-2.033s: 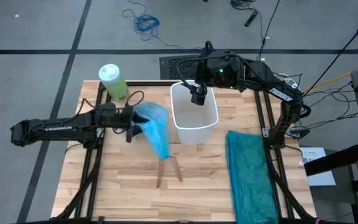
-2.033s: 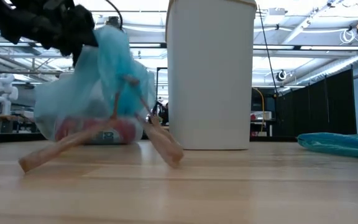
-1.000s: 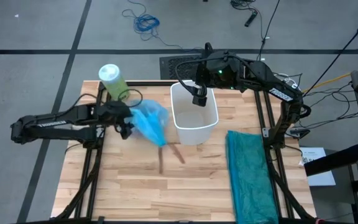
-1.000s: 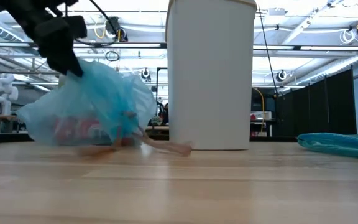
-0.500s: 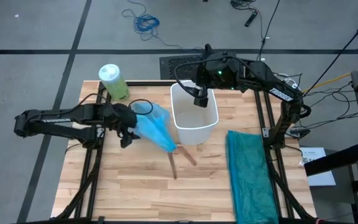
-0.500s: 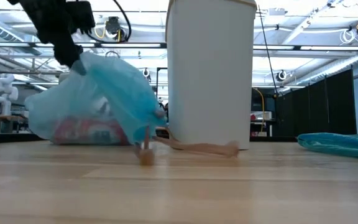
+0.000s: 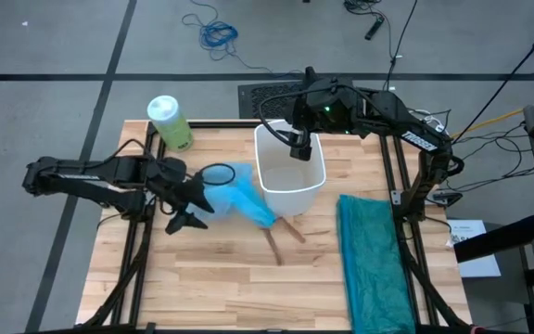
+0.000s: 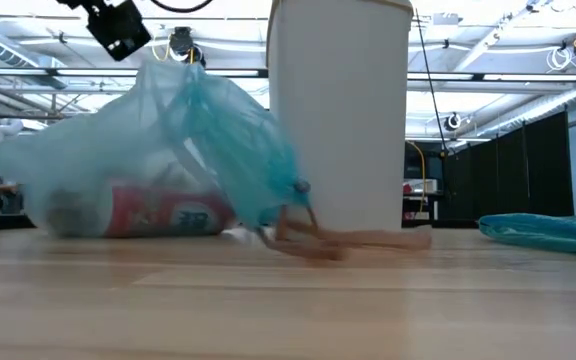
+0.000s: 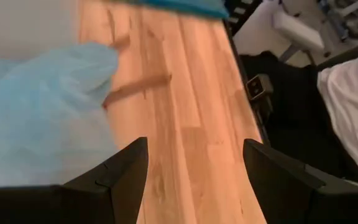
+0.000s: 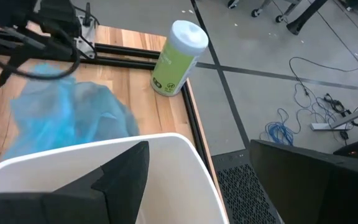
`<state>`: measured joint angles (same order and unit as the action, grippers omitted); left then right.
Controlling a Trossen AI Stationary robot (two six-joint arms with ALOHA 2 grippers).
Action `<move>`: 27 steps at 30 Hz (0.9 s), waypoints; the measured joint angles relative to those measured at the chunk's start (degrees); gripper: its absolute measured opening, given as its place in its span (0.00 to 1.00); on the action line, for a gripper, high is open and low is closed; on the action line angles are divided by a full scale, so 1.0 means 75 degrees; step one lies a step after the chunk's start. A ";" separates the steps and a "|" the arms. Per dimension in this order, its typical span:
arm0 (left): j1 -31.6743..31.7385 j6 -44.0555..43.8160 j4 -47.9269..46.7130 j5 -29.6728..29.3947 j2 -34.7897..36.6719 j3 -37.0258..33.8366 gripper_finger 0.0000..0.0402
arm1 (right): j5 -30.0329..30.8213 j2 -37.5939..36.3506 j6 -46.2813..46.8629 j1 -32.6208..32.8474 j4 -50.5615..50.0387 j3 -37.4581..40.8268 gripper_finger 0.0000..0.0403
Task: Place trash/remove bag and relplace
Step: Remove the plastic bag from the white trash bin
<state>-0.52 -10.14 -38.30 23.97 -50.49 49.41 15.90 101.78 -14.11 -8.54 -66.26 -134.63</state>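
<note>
Wooden surface [image 7: 211,278] bears the full bag [image 7: 239,193] beside the wastebasket [image 7: 290,181]; left gripper [image 7: 182,215] jaws apart, empty; right gripper [image 7: 297,148] jaws hang above the wastebasket's opening; next, fetch the teal bag [image 7: 371,255] gently.

Your table's near middle lies bare; blue bag [image 7: 239,197], white wastebasket [image 7: 290,176] and teal bag [image 7: 371,260] block elsewhere.

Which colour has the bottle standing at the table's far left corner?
The bottle is light green with a white cap; the right wrist view shows it best.
</note>
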 joint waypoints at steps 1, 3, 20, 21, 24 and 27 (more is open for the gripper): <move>-0.0010 0.0001 -0.0048 -0.0001 -0.0063 0.0000 0.64 | 0.0000 0.0000 0.0000 0.0000 0.0000 0.0000 0.67; -0.0014 -0.0018 -0.0239 -0.0019 -0.0197 -0.0001 0.64 | -0.0004 0.0000 0.0002 0.0000 -0.0006 0.0000 0.67; -0.0416 -0.0182 0.0595 -0.0253 -0.0272 -0.0003 0.64 | -0.0748 0.0112 0.0971 0.1656 -0.1161 0.0003 0.23; -0.0416 -0.0185 0.0567 -0.0381 -0.0275 -0.0003 0.63 | -0.0744 0.0192 0.1024 0.1824 -0.1195 0.0003 0.16; -0.0422 -0.0176 0.0392 -0.0911 -0.0276 -0.0003 0.61 | -0.0476 0.0509 0.1120 0.2156 -0.1406 0.0100 0.03; -0.0422 -0.0148 -0.0039 -0.1476 -0.0376 -0.0003 0.53 | -0.0166 0.0592 0.1423 0.2270 -0.1489 0.0742 0.01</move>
<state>-3.68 -11.25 -38.60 12.90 -53.31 49.39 14.66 106.21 -3.44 8.49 -77.43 -129.06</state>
